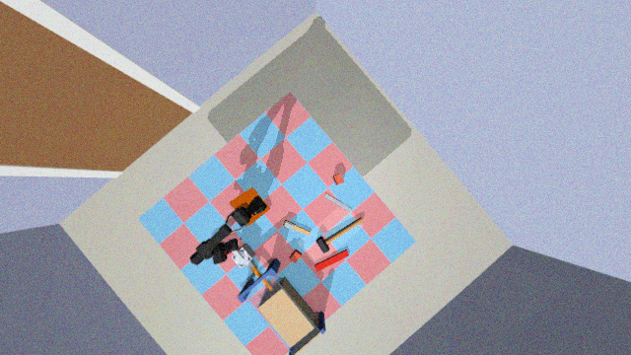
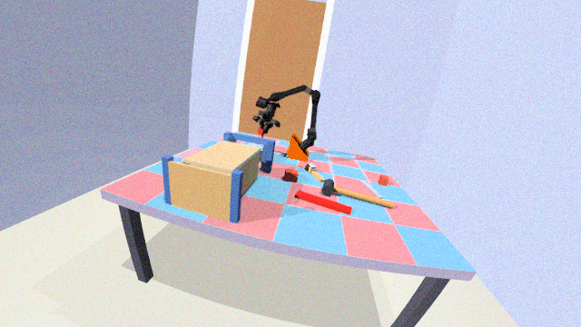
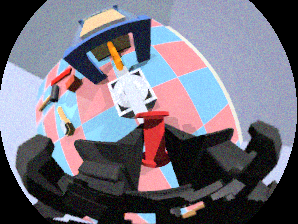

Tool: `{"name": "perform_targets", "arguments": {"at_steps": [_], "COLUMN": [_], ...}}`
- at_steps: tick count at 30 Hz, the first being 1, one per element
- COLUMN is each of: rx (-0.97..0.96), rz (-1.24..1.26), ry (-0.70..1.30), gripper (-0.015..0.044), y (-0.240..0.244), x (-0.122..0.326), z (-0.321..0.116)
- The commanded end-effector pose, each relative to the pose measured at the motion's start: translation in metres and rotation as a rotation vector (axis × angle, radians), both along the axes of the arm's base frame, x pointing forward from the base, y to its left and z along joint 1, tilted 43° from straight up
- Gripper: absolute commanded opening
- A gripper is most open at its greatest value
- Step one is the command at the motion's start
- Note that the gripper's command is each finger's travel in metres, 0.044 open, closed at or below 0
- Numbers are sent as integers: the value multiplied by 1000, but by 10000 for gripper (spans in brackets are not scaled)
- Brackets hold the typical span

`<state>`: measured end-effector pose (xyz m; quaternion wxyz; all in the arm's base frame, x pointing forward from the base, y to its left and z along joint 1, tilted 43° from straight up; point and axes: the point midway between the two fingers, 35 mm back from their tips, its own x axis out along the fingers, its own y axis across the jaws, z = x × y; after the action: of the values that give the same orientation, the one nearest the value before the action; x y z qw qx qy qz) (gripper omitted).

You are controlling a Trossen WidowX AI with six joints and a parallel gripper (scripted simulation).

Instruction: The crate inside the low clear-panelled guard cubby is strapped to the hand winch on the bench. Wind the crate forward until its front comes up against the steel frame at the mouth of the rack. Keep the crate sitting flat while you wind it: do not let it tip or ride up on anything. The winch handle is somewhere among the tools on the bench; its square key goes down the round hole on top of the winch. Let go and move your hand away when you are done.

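My gripper (image 2: pixel 261 129) (image 3: pixel 152 125) is shut on the red spool-shaped grip of the winch handle (image 3: pixel 154 142), beside and above the winch (image 1: pixel 244 255) (image 3: pixel 131 92). The handle's pale arm reaches over the winch top. The square key and round hole are hidden. An orange strap (image 1: pixel 255 271) (image 3: pixel 115 55) runs under the blue steel frame (image 1: pixel 258 282) (image 2: pixel 250 138) (image 3: pixel 107 38) towards the crate. The tan crate (image 1: pixel 287 316) (image 2: pixel 200 191) (image 3: pixel 102 22) looks flat among the cubby's blue posts, with a narrow gap behind the frame in the top view.
A black-headed mallet (image 1: pixel 322 244) (image 2: pixel 328 187), a hammer (image 1: pixel 297 227) (image 3: pixel 65 120), a red bar (image 1: pixel 331 260) (image 2: pixel 323 203) and a pale rod (image 1: pixel 338 201) lie on the bench. One red block (image 1: pixel 296 255) (image 2: pixel 290 175) is near the frame; another (image 1: pixel 338 178) (image 2: pixel 383 180) lies farther off.
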<state>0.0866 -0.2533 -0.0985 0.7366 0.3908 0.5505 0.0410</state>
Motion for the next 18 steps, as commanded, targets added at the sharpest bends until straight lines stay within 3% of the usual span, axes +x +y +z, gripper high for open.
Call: {"name": "perform_targets", "arguments": {"at_steps": [1, 18], "rx": [-17, -20], "rz": [15, 15], "ry": [-5, -6], "gripper": [0, 0], "y": [-9, -34], "x": [4, 17], "z": [-11, -32]}}
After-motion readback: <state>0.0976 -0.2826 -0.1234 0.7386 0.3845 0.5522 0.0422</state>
